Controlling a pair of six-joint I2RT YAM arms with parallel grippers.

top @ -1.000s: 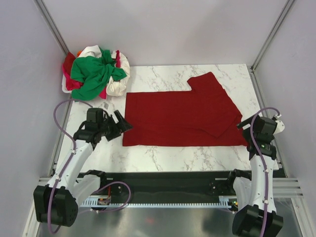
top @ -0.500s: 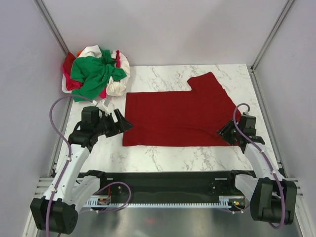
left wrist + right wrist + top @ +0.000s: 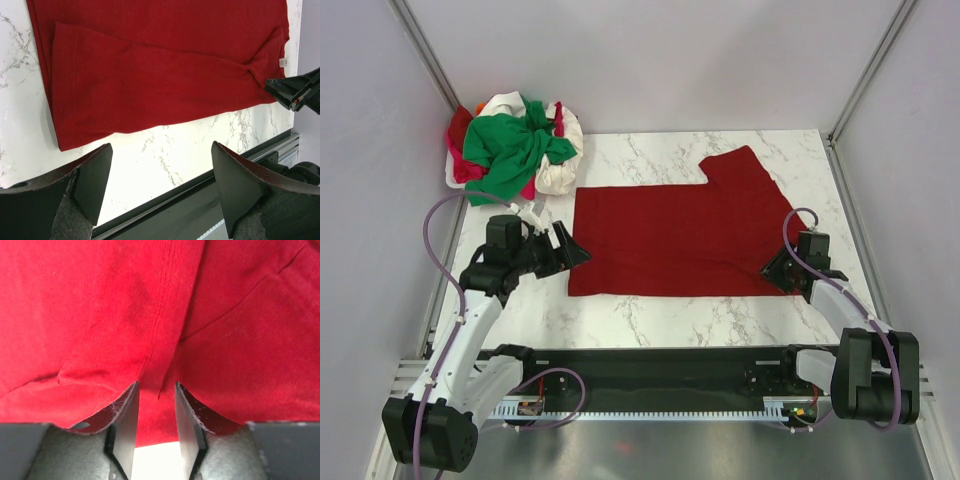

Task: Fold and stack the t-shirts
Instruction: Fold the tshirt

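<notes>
Gripping the near right corner of the dark red t-shirt (image 3: 680, 235) for its next fold is, I judge, the step in hand; the shirt lies flat in the middle of the tabletop (image 3: 660, 320). My right pincer (image 3: 156, 385) stands narrowed astride the hem, but I cannot tell whether it bites the cloth. My left pincer (image 3: 161, 147) hangs spread wide beside the near left corner, which it should take next. The other t-shirts (image 3: 515, 145) lie heaped far left, too tangled to count.
</notes>
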